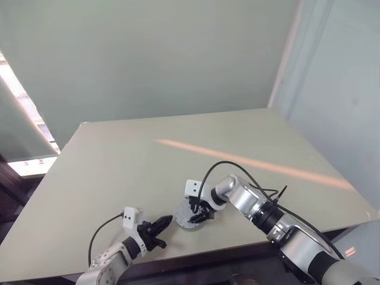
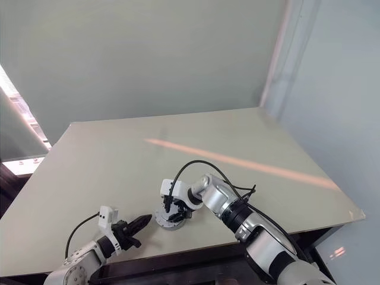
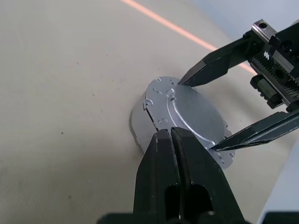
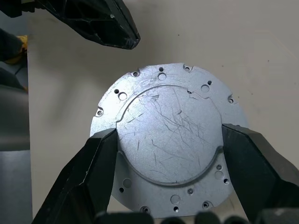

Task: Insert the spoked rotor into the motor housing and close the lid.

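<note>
**Right gripper straddles the metal disc at the near edge**

Head view: I see the round, silver-grey metal disc (image 1: 189, 218) lying on the pale table (image 1: 178, 154), near its front edge. My right gripper (image 1: 199, 212) is directly over it; my left gripper (image 1: 159, 226) sits just to its left.

Left wrist view: my left fingers (image 3: 174, 154) are pressed together, empty, with their tips beside the rim.

Right wrist view: my right fingers (image 4: 98, 154) stand wide, against opposite rim sides. I judge the disc rigid, smooth and slippery, so the rim is the place to grip. I cannot tell which task part it is.

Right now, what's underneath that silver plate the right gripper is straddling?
The silver plate sits on a low round grey body, whose side wall shows at the plate's edge, resting on the table. The plate covers everything inside it. The right gripper spans the plate.
</note>
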You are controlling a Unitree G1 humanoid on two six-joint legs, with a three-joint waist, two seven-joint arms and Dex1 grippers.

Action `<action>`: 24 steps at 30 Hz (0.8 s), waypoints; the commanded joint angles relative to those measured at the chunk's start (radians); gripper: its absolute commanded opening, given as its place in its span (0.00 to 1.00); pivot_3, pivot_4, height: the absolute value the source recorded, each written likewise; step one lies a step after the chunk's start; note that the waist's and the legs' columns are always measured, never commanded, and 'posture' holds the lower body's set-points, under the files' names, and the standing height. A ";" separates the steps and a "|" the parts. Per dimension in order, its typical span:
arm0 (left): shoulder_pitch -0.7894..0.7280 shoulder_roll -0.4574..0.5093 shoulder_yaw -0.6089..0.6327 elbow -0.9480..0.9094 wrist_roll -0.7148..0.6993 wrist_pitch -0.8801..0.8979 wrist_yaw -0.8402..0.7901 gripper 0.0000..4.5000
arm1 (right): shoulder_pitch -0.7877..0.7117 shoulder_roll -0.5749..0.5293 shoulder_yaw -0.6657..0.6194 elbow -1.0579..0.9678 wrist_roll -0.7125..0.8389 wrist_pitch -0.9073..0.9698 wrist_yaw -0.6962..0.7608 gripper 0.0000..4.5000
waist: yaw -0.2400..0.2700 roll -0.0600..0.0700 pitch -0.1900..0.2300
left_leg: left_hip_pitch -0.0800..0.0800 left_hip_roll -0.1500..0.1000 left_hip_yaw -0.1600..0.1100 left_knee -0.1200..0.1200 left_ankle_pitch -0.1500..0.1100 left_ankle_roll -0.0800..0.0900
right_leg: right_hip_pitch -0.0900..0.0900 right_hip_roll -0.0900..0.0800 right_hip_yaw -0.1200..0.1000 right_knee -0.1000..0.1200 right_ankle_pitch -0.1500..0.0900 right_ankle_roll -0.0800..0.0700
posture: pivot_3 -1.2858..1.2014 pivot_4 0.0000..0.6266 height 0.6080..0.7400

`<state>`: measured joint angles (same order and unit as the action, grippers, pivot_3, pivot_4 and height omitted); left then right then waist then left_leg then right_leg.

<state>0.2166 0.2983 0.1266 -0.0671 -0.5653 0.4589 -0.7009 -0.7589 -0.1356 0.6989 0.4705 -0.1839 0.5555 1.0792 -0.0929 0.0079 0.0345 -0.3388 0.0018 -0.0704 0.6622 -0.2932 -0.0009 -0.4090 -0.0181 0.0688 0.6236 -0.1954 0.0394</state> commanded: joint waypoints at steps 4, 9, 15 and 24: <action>-0.021 0.007 0.003 -0.010 0.002 -0.017 -0.009 0.00 | 0.030 -0.035 0.023 0.069 0.002 0.092 0.090 0.72 | 0.012 0.000 0.000 | -0.002 -0.001 0.000 -0.001 -0.001 0.000 | 0.000 0.000 0.000 -0.001 -0.001 0.001 | 0.52 0.00 1.00; -0.025 0.007 0.001 -0.003 0.003 -0.018 -0.011 0.00 | 0.024 -0.033 0.018 0.074 -0.005 0.088 0.097 0.72 | 0.021 0.000 0.000 | -0.002 -0.001 0.000 -0.001 -0.003 0.000 | 0.000 0.000 0.000 0.000 -0.002 0.003 | 0.52 0.00 1.00; -0.030 0.006 0.000 0.003 0.006 -0.020 -0.012 0.00 | 0.031 -0.031 0.029 0.079 -0.018 0.075 0.091 0.72 | 0.021 0.000 0.000 | -0.001 -0.001 0.000 0.000 -0.003 0.000 | 0.000 0.000 0.000 0.000 -0.003 0.000 | 0.52 0.00 1.00; -0.028 0.005 0.000 0.004 0.007 -0.022 -0.013 0.00 | 0.047 -0.011 0.041 0.094 -0.054 0.095 0.013 0.72 | 0.019 0.000 -0.001 | 0.002 0.000 0.000 0.000 -0.003 0.000 | 0.001 0.000 0.000 0.001 -0.003 0.000 | 0.52 0.00 1.00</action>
<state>0.2023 0.2991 0.1260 -0.0510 -0.5604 0.4566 -0.7017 -0.7642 -0.1347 0.6823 0.4838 -0.1893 0.5930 1.1051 -0.0739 0.0075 0.0331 -0.3352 0.0022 -0.0704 0.6618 -0.2960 -0.0008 -0.4070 -0.0178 0.0686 0.6249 -0.1989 0.0398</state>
